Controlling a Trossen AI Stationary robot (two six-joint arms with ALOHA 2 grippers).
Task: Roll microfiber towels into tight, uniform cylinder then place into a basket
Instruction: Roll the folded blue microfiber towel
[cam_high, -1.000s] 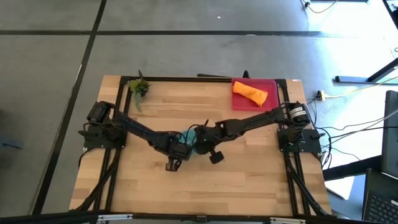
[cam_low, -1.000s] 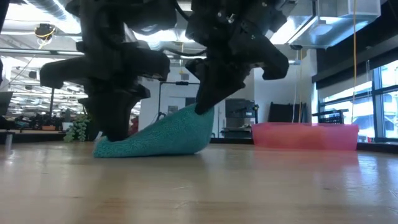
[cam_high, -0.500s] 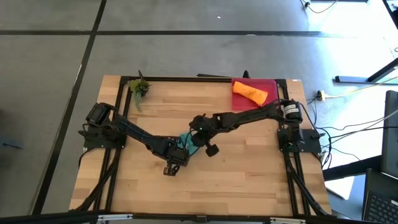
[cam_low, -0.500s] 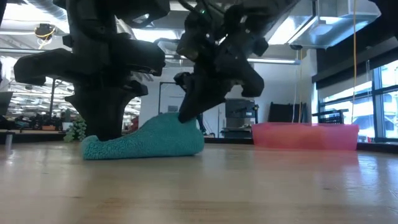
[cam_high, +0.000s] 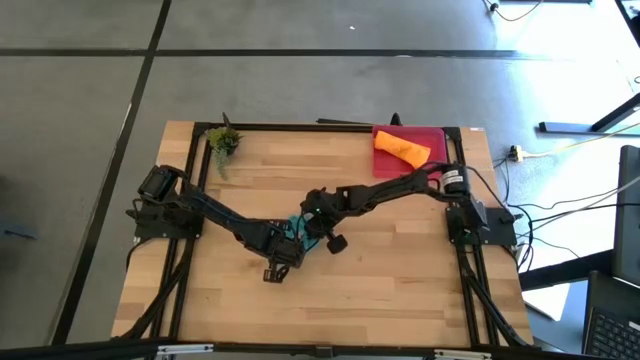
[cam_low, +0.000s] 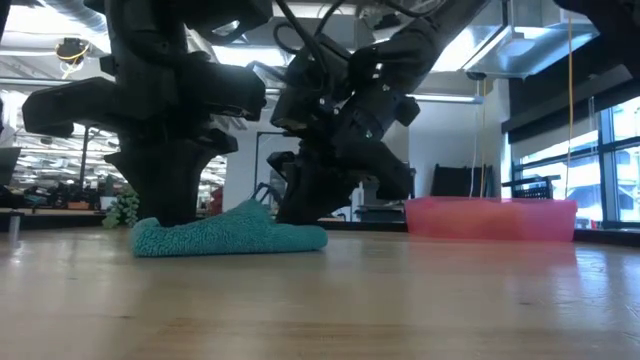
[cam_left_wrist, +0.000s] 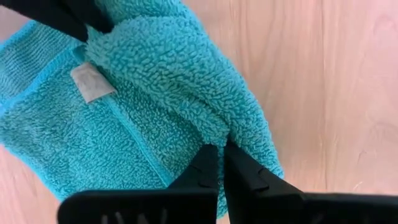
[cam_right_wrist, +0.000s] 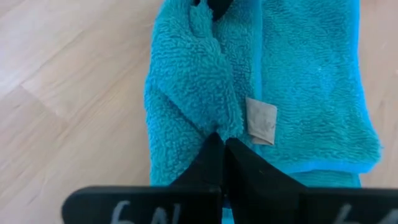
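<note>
- High view first, from the frame's left: the left gripper (cam_high: 284, 252) sits just below centre of the wooden table (cam_high: 240, 310), right at the teal towel (cam_high: 297, 226), which is almost buried under both arms.
- Its own wrist view tells the story: the fingers (cam_left_wrist: 208, 168) are pressed together, pinching a raised fold of teal pile. My read is that this pins one end so the roll can't unwind.
- Centre of the frame: the right gripper (cam_high: 312, 224) comes in from the right edge and meets the same cloth. Jaws together too, nipping the ridge of the fold next to the small pale label (cam_right_wrist: 262, 121).
- Two pinches on one fold, one at each end. That looks like the way to keep tension even while turning the cloth over itself. Judging by the flat flap still spread beside the ridge, the roll is only partly made.
- Low view: the teal towel lies low on the table, left of centre, thick at its left end and thinning toward the right. Its long axis runs side to side across that picture, with both dark arms standing over it.
- From above, too little teal shows to call the axis for sure.
- Upper right of the high view: the pink-red basket (cam_high: 438, 164) sits against the far edge of the table, with the orange towel (cam_high: 402, 149) already rolled inside, lying on a slant, upper left to lower right.
- Basket and teal towel are well apart, so a carry is yet to come.
</note>
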